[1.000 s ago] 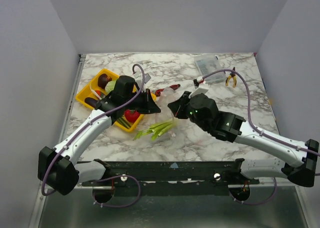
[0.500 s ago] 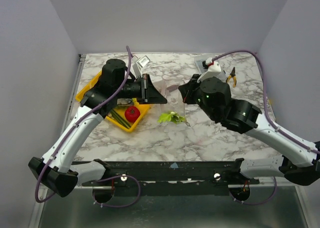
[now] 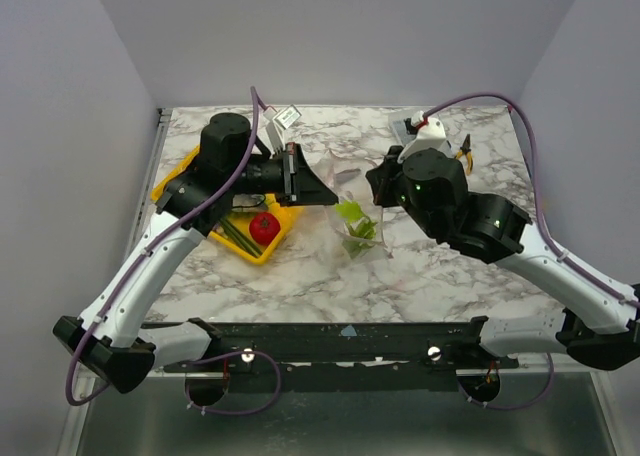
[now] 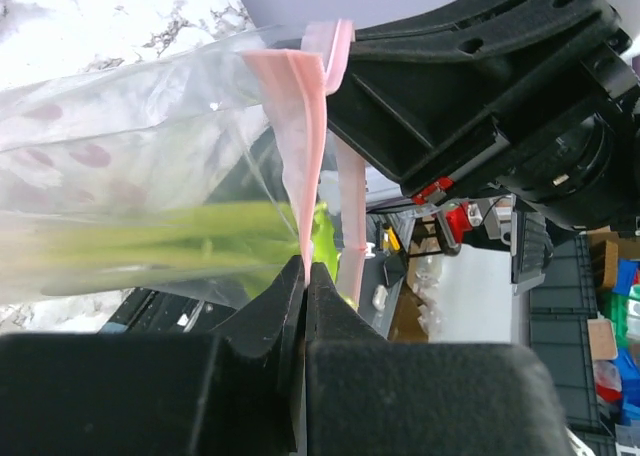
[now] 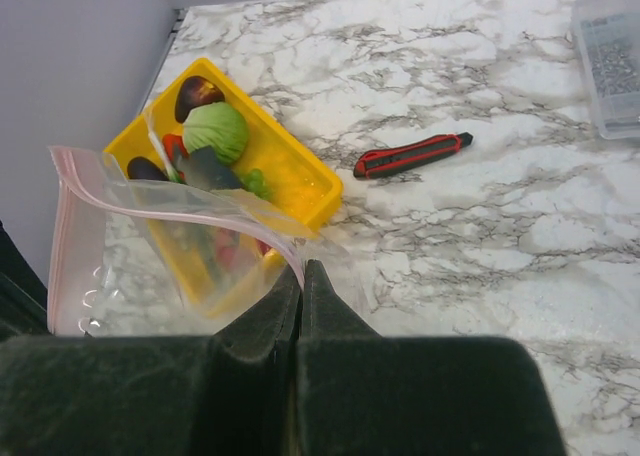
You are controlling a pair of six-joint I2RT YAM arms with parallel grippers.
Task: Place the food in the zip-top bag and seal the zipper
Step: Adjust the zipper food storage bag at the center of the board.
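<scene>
— While both arms hold it up between them, where exactly is the clear, floppy zip-top bag?

— Hanging above the marbled white worktop, mouth up, near the middle. The left tool has its black fingers pressed together on the thin pinkish zipper strip at one end of the mouth; the right tool is likewise pinched shut on the bag's edge at the other end.

— Anything inside?

— Long pale-green celery-like stalks, lying against the film. The rest of the food sits in the yellow plastic tray: a round red tomato, a dark purple eggplant, plus a green cabbage.

— How will the bag behave?

— I'd judge it very light, thin and slippery. The film is limp and wrinkles easily, so it sags under the stalks and gives no support of its own. The zipper strip is the stiffest part, so that is the place to hold it; a pinch on bare film would likely slide.

— And the toys?

— They look like smooth, rigid plastic, light, rounded, so apt to roll. A red-and-black handled tool and a rigid clear box lie apart on the worktop.
</scene>
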